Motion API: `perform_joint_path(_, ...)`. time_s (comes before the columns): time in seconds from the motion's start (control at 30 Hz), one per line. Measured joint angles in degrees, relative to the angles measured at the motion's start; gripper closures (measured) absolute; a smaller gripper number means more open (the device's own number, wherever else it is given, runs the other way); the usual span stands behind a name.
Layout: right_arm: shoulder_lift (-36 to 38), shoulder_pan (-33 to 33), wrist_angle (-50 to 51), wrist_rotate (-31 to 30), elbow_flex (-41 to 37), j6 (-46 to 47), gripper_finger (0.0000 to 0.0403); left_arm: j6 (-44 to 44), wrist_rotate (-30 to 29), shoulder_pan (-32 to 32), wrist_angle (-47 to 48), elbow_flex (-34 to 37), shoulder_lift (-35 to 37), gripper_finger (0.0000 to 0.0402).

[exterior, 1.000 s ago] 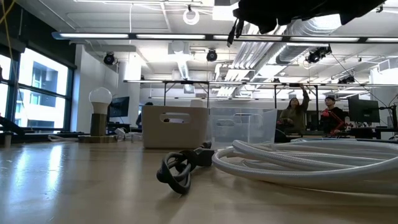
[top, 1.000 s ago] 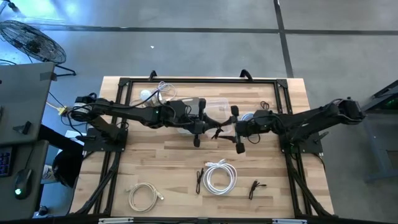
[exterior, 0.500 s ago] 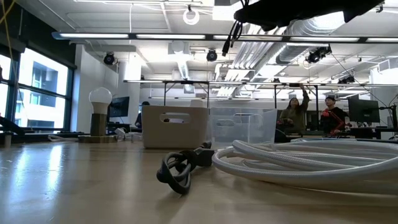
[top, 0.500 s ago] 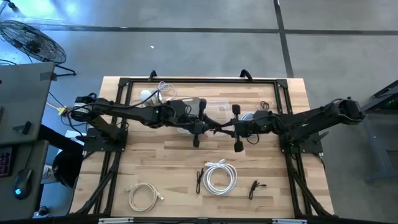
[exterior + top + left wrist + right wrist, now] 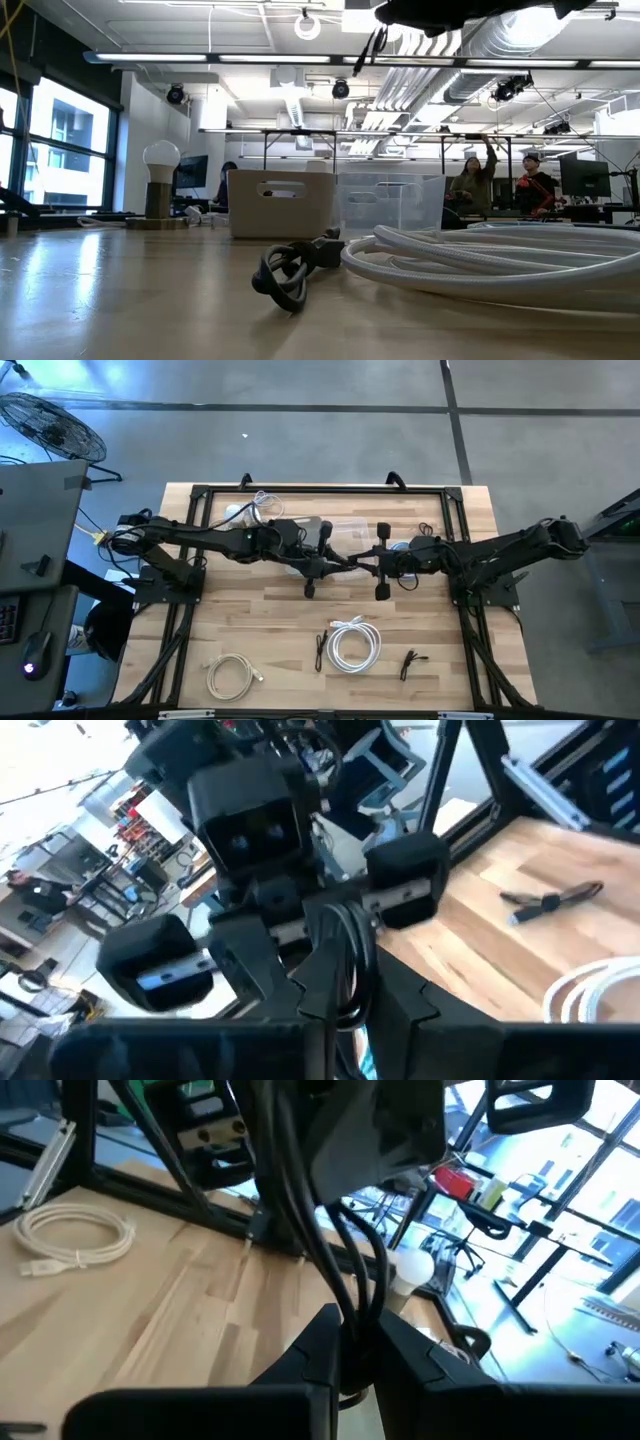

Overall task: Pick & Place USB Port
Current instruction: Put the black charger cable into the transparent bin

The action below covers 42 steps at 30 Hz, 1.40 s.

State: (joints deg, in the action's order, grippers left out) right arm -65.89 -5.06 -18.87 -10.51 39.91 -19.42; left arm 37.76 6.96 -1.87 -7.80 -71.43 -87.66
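My right claw (image 5: 368, 563) pinches the black cable (image 5: 340, 1270) in mid-air over the table's (image 5: 260, 640) middle, my left claw (image 5: 338, 563) nipping its other side, so the pick looks done and only placing remains, 1 step.

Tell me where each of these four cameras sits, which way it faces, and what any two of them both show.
High view: overhead, looking straight down; both arms meet mid-table at a black cable.
Low view: table height, looking level past a coiled white cable; arms show at top.
Left wrist view: looks past the left gripper at the right gripper.
Right wrist view: looks past the right gripper's own fingers, shut on the cable.
Shared: both wrist views show that black cable.
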Motion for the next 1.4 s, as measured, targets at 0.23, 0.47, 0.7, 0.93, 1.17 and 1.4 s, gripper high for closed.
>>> perform_joint_path(0.23, 0.23, 0.02, 4.08, -5.06, 1.81, -0.13, 0.0374, 0.24, -1.34, -0.05, 14.6, -4.44, 5.0, 0.0293)
perform_joint_path(0.47, 1.91, 4.13, 14.55, -12.01, 4.11, 0.57, 0.0374, 2.94, -11.49, -0.07, 29.2, -8.55, 10.85, 0.0256)
perform_joint_path(0.7, 0.59, 15.89, 22.86, 0.72, 5.81, 10.58, 0.0374, 2.28, -14.16, -0.99, 33.01, -8.55, 13.67, 0.0255)
perform_joint_path(0.93, -3.42, 21.6, 23.31, 10.03, 5.83, 16.92, 0.0374, -1.38, -21.43, -2.86, 37.61, -8.53, 13.62, 0.0254)
perform_joint_path(1.17, -9.02, 21.41, 24.17, 11.16, 5.83, 19.79, 0.0374, -5.74, -21.94, -2.67, 40.6, -8.53, 13.59, 0.0254)
perform_joint_path(1.4, -12.61, 21.03, 24.67, 15.66, 5.83, 21.95, 0.0364, -9.25, -21.38, -2.69, 43.03, -8.53, 13.58, 0.0254)
